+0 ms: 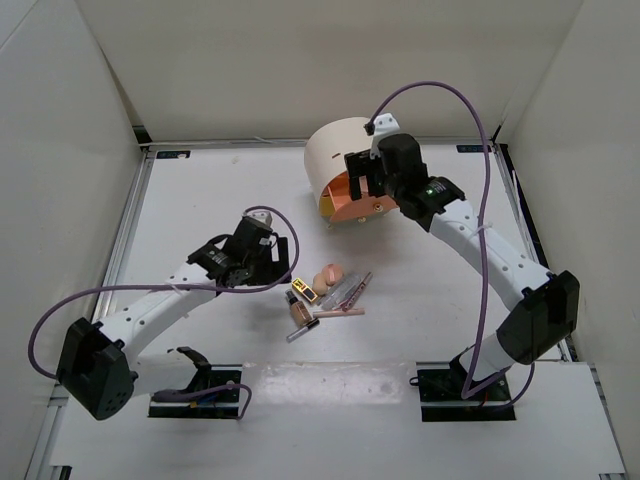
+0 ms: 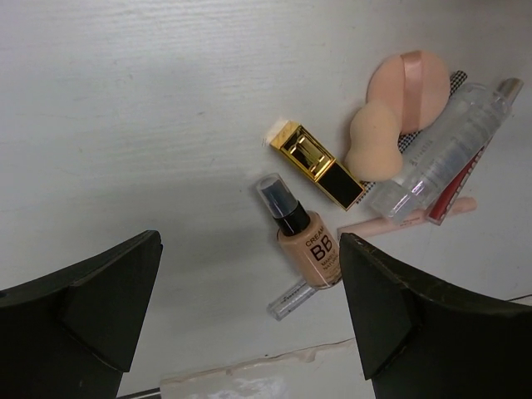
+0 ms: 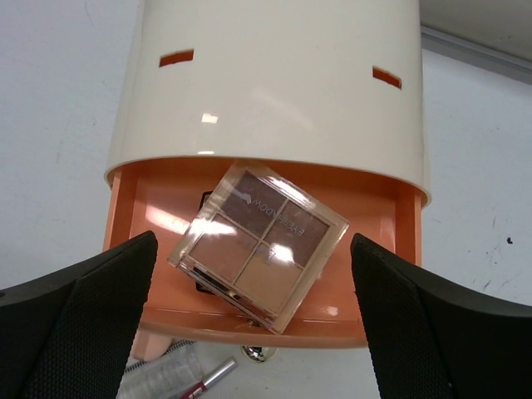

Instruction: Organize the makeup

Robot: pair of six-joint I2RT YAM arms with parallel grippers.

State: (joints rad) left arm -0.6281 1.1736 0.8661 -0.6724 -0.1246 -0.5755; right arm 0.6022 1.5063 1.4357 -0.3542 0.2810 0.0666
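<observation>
We see a white tabletop [image 1: 200, 190] with a cream cylindrical box [image 1: 335, 150] standing toward its far side. On the near side of that box, well apart from it, a small cluster lies flat: a foundation bottle [image 2: 307, 245], a gold lipstick [image 2: 316, 162], a peach egg-shaped sponge [image 2: 376, 141], a clear gloss tube [image 2: 440, 154] and a pink pencil [image 2: 407, 218], all touching or just beside one another.

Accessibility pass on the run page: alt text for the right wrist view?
A clear four-pan eyeshadow palette sits tilted in the open orange drawer of a cream cylindrical box, framed by the open right claw's black fingers, which do not touch it. Below the drawer, a clear tube and peach powder puff show on the white table.
</observation>
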